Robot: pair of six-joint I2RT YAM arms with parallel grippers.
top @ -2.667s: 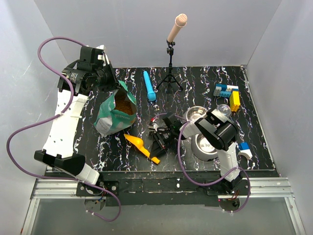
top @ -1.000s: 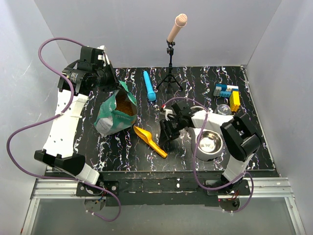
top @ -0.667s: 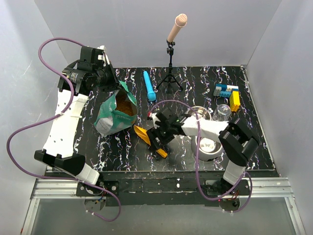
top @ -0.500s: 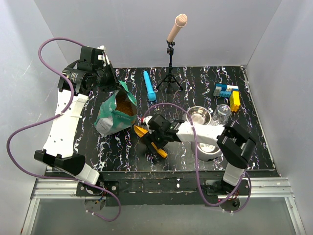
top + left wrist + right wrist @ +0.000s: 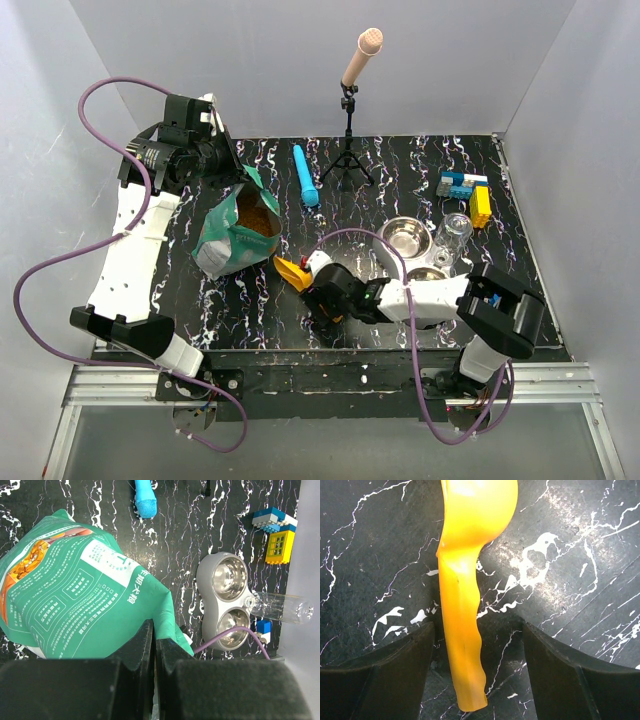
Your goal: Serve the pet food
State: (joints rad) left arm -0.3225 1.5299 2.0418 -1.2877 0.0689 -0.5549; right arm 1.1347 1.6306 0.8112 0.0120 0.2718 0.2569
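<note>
Since half a second ago the right arm (image 5: 430, 295) has swung nearer and now lies low along the near edge. The right gripper (image 5: 477, 626) has settled over the handle of the scoop (image 5: 462, 590), so only the scoop's head shows from above. The left arm (image 5: 125, 240) has stayed at the bag (image 5: 85, 590).

One black table (image 5: 420, 165), veined in white, carries everything, and two arms work on it. The left arm reaches to the far left, where the left gripper (image 5: 154, 630) is clenched on the rim of the one bag, a fold of it pinched tight. The bag is green and stands open, with the kibble (image 5: 255, 215) inside its mouth. White Chinese characters run along its side, beside pale panels of print too small to read.

Right of centre lies one grey feeder (image 5: 215, 605) with two steel bowls (image 5: 229, 578), both showing bare metal. One tripod (image 5: 350, 140) at the far edge holds one beige rod (image 5: 362, 55), and one blue tube (image 5: 305, 177) lies just left of it.

The one orange scoop lies near centre, just right of the bag, head toward the far left. The right gripper is released, its fingers (image 5: 375, 680) standing on either side of the handle. Whether either touches it I cannot tell.

One clear cup (image 5: 280, 607) stands upright just beside the feeder's right edge. Smallest are three:
- one blue-and-white block (image 5: 274, 519) at the far right
- one yellow block (image 5: 280, 546) just beside it
- one small blue block (image 5: 263, 626) just right of the nearer bowl
</note>
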